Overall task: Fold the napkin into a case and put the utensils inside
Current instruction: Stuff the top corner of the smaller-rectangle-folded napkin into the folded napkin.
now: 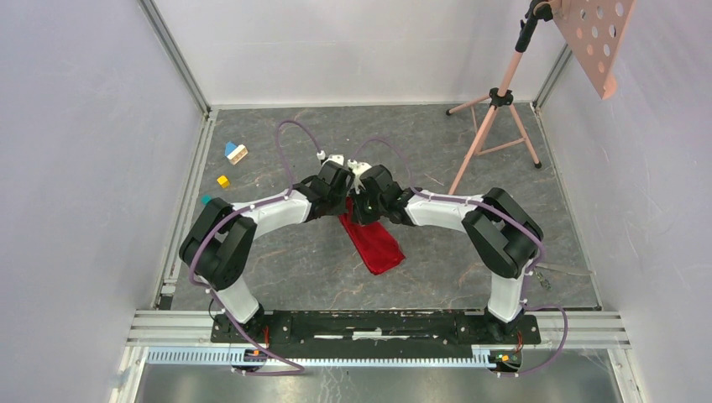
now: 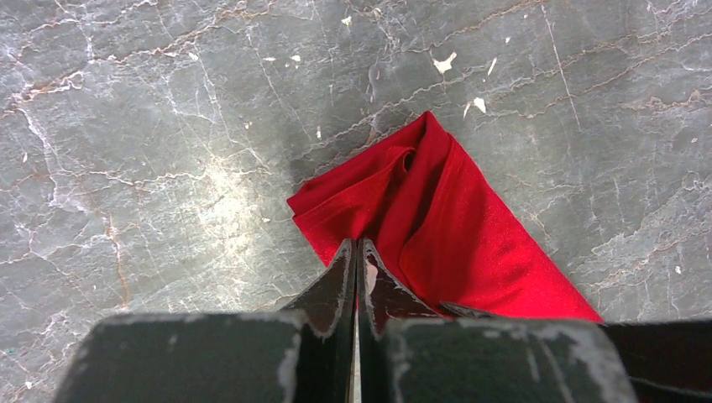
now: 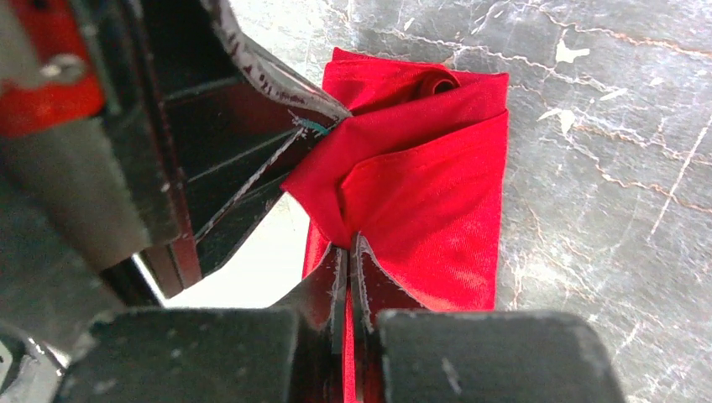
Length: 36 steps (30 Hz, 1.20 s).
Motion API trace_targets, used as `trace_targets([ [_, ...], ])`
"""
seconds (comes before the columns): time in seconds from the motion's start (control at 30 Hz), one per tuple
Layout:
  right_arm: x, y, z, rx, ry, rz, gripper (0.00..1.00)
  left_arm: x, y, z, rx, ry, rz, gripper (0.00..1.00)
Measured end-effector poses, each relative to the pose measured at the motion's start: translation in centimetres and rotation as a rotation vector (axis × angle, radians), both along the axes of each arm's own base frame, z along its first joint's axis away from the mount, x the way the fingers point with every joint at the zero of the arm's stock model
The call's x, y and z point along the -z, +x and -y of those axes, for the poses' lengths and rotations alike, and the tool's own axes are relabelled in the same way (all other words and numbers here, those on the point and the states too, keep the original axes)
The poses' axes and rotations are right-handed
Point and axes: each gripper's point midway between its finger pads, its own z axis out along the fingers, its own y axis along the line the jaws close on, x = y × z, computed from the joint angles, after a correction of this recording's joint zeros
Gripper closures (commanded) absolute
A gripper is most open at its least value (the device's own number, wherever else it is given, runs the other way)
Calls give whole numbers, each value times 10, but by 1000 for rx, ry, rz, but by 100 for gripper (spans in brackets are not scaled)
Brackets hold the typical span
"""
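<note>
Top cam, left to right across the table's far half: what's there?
Toy blocks → left end effector → right end effector → tripod stand → perforated panel. Napkin left out: it spans under both end effectors.

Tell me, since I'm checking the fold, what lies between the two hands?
Only bunched red napkin, pinched by both the left hand and the right hand; the right wrist view shows it.
</note>
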Motion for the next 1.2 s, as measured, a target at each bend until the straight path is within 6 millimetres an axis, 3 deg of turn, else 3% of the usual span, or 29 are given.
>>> trace_targets([
  [0.07,5,0,-3,-8,0,1,96,2,-1,0,3,-16,-6,98],
  [0.13,10,0,-4,-14,3,-5,85,2,-2,1,7,-25,-9,98],
  [0.33,12,1,-1,-40,89,-15,76,4,-2,2,14,-53,-15,98],
  [0.73,-16,9,-10,-90,219,33,54,7,-2,0,3,-82,-30,98],
  [1.0,-17,14,-15,-89,225,40,58,6,-3,-1,-4,-96,-31,98],
  [1.2,-10,23,-18,-69,211,43,89,4,-2,0,-6,-103,-24,98],
])
